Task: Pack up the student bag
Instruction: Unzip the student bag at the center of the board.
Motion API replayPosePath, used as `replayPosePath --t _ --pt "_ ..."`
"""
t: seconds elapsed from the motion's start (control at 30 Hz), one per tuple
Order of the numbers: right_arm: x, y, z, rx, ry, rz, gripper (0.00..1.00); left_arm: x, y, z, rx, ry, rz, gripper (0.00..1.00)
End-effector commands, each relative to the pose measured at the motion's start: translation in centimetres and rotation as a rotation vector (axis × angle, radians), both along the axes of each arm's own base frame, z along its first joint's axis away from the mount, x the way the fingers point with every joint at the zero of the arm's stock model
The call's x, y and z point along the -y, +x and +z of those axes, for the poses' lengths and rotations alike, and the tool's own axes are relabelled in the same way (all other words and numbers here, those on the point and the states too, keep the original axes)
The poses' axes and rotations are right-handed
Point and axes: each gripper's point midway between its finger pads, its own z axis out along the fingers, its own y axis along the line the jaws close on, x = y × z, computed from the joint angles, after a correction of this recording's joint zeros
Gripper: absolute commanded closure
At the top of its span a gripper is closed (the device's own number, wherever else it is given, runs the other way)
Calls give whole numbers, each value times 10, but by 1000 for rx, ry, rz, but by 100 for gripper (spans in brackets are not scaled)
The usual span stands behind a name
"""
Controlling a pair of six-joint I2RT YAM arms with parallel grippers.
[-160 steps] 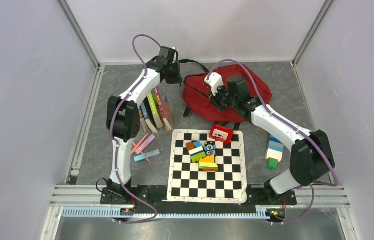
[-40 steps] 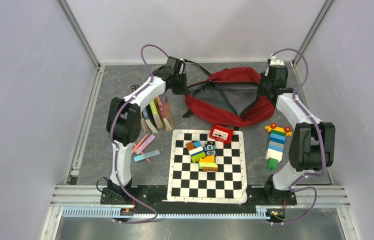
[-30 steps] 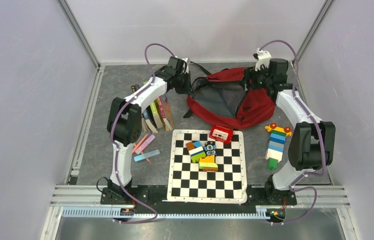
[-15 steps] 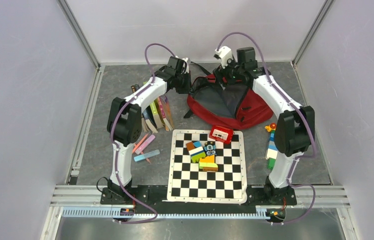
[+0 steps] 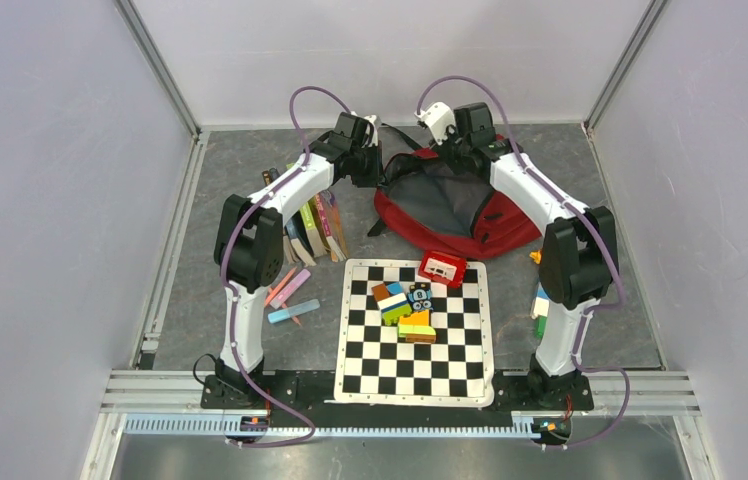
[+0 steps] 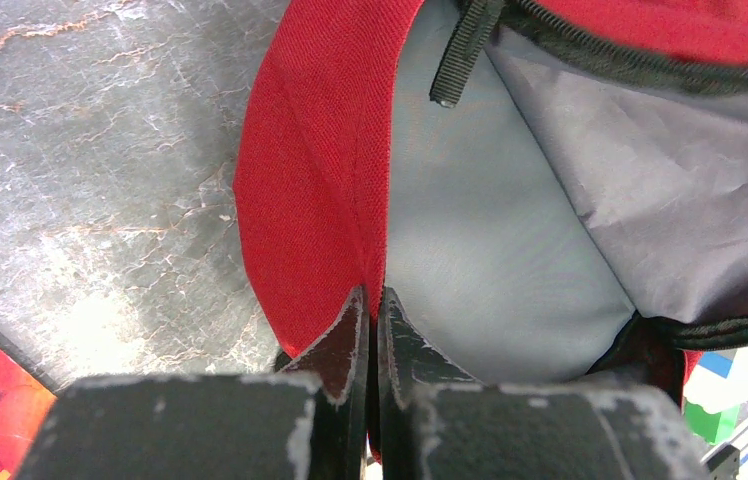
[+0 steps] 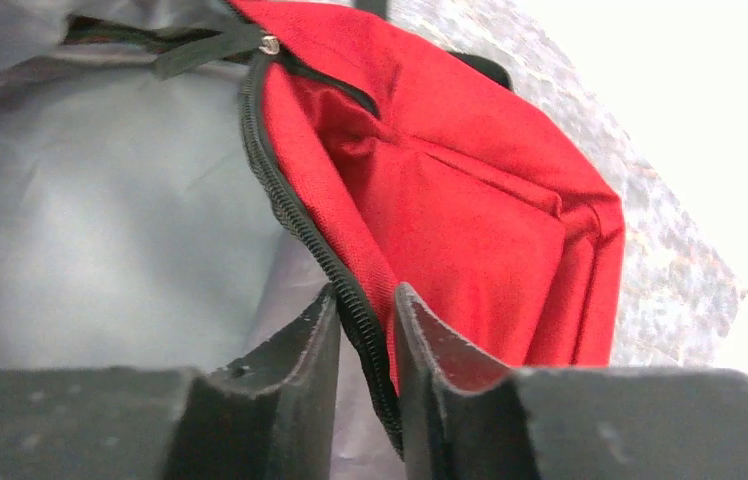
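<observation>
The student bag (image 5: 498,222) is a dark red backpack lying at the back of the table, its mouth held open so the grey lining (image 5: 442,200) shows. My left gripper (image 5: 376,168) is shut on the bag's left red edge; in the left wrist view the gripper (image 6: 370,296) pinches red fabric (image 6: 315,150) beside the lining. My right gripper (image 5: 442,140) sits at the bag's back rim. In the right wrist view the gripper (image 7: 365,296) is closing on the black zipper edge (image 7: 280,200) with red fabric (image 7: 460,210) to its right.
Several books (image 5: 310,220) stand left of the bag. A chessboard mat (image 5: 415,360) lies in front, carrying a small red toy box (image 5: 442,267) and coloured blocks (image 5: 405,305). Markers (image 5: 290,295) lie at the left. A block stack (image 5: 540,312) shows partly behind the right arm.
My right gripper has swung left from the bag's right side to its back rim. The left gripper keeps its hold in place.
</observation>
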Motion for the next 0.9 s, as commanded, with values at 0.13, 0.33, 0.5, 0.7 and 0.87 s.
replayPosePath --t 0.13,0.33,0.5,0.7,0.87 --pt "38 26 42 192 -18 -264 100 6 9 35 90 -34 -25 98" --pt "98 31 60 198 80 -512 100 -14 12 24 66 -5 25 98" --pt "159 28 43 141 181 -670 100 -27 18 22 61 0 54 98" --pt "201 30 21 113 160 -768 100 -39 32 23 76 12 95 98" --pt "234 36 -10 75 149 -865 100 -45 44 17 69 23 128 98"
